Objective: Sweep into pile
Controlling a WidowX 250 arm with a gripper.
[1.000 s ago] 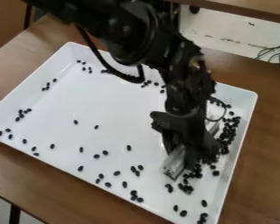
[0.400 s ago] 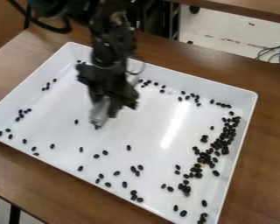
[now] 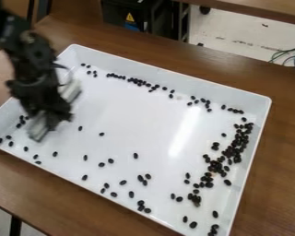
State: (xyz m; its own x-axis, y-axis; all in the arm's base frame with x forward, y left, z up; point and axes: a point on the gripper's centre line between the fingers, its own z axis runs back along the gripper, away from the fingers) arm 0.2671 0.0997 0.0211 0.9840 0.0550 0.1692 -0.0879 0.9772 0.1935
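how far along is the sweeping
Partly done: many dark beans bunch along the picture-right side of the tray. In hand: the gripper holds a pale tool at picture left. Remaining: the far-side row and scattered strays.

Beans [image 3: 237,143] in tray [image 3: 125,113] on table [image 3: 285,152], most toward the tray's right side

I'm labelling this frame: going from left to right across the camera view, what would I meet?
Black gripper → lone dark bean left of the tray's middle → yellow warning sign behind the table → densest band of beans → thin cables.
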